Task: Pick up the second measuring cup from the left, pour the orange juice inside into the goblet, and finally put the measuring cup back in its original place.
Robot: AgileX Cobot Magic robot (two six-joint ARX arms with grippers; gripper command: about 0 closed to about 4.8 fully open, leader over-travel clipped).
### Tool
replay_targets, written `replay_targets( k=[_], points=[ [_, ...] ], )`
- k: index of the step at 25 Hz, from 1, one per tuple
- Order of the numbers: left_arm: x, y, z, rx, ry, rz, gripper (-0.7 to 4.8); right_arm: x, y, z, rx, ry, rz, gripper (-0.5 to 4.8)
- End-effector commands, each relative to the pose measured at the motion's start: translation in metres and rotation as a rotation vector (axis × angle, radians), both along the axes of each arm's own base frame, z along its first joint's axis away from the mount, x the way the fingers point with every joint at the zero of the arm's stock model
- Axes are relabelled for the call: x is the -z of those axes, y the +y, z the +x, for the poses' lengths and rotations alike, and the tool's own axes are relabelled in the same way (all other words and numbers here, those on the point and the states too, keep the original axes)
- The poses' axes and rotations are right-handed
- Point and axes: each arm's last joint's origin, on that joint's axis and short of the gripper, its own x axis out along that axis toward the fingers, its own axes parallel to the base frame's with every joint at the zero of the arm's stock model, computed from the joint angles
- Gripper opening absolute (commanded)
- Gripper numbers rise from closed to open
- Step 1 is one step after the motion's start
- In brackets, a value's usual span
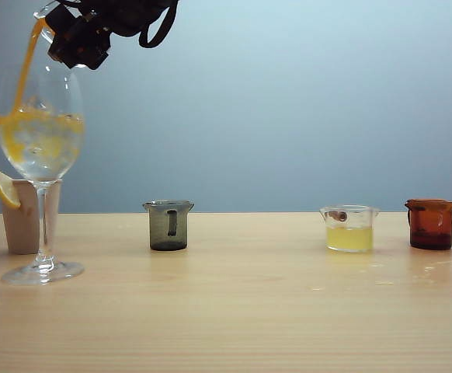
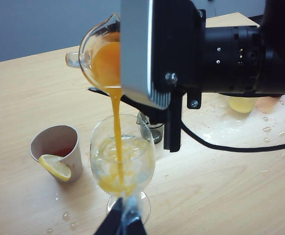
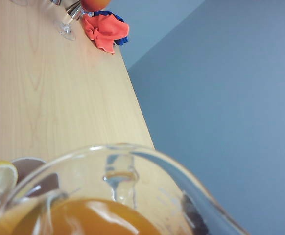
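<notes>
Our right pincer [image 1: 82, 35] holds the second measuring cup [image 2: 101, 56] tilted, pouring orange juice [image 2: 116, 132] into the goblet [image 1: 39, 132]; next we level it and return it to the counter [image 1: 249, 303]; left pincer [image 2: 124, 223], high above the counter, unclear

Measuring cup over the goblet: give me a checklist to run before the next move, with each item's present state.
1. Grip: the right hand holds the tilted measuring cup by its side. Ok.
2. Aim: the orange juice streams from the lip into the goblet. Ok.
3. Cup emptied: juice still fills its lower side. Not ok.
4. Goblet headroom: liquid sits well under the rim. Ok.
5. Return spot: bare table between the grey cup and the yellow-liquid cup. Ok.
6. Left hand: high above the table; contact cannot tell.
</notes>
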Motion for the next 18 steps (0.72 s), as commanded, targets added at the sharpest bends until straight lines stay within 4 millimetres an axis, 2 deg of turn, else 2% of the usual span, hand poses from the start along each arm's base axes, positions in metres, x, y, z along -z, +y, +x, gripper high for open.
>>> replay_targets(
  k=[1, 18],
  points=[
    [-0.0014, 0.0, 0.0001, 0.0, -0.012, -0.005, -0.03, -0.0102, -0.0008, -0.0016, -0.002, -0.05, 0.028, 1.56],
    [-0.0015, 0.0, 0.0001, 0.0, -0.013, -0.005, -0.03, -0.01, -0.0061, 0.0051, 0.032, -0.116, -0.024, 1.56]
  ],
)
